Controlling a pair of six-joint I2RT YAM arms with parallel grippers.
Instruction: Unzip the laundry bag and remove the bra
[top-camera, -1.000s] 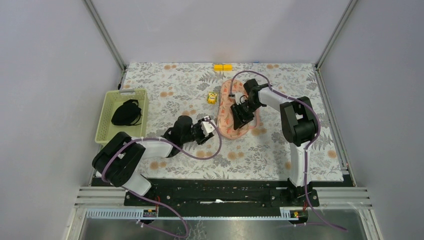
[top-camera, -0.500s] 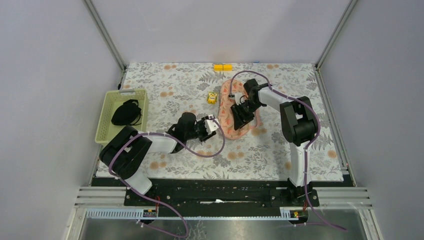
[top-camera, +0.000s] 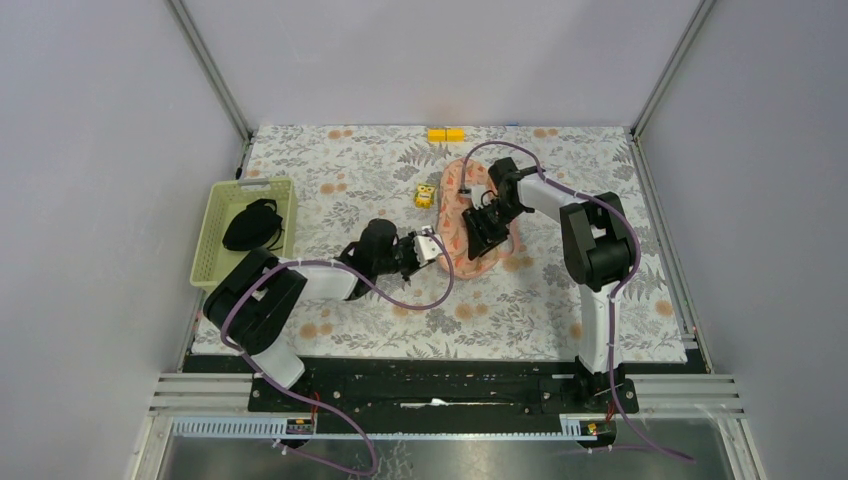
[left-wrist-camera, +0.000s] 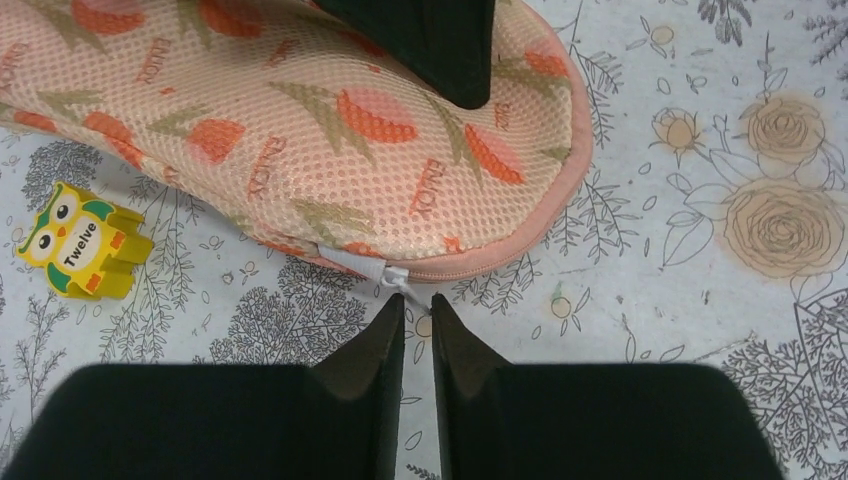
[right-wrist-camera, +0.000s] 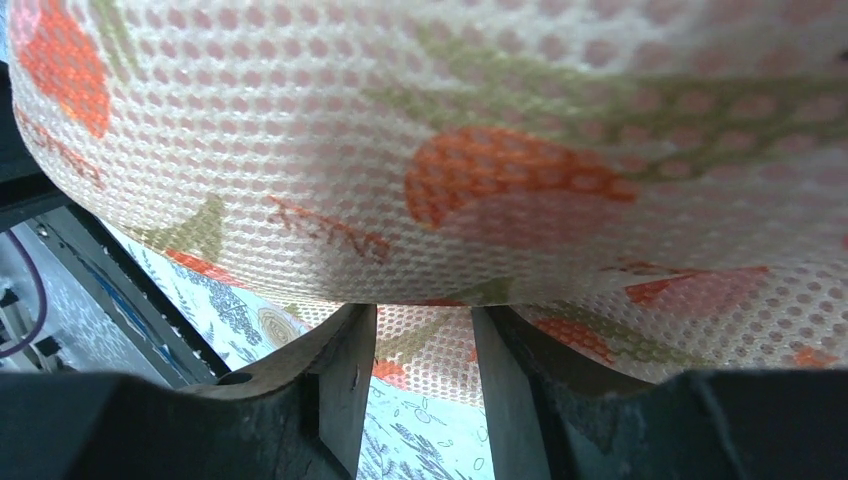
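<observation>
Salmon laundry bag (top-camera: 452, 215), zip unopened.
Left gripper (left-wrist-camera: 417, 305), fingers a slit apart and empty, noses at the white zip pull (left-wrist-camera: 392, 277); bag lies mid-table, bra unseen; right gripper (right-wrist-camera: 420, 320) presses its top, fingers apart, pinch unclear.

Salmon mesh laundry bag (left-wrist-camera: 330, 130), red-orange tulips, olive leaves, pink piping. Yellow-green owl block (left-wrist-camera: 82, 240) at nine o'clock. Grey-leafed, tan-rosed white tablecloth (left-wrist-camera: 700, 330).
</observation>
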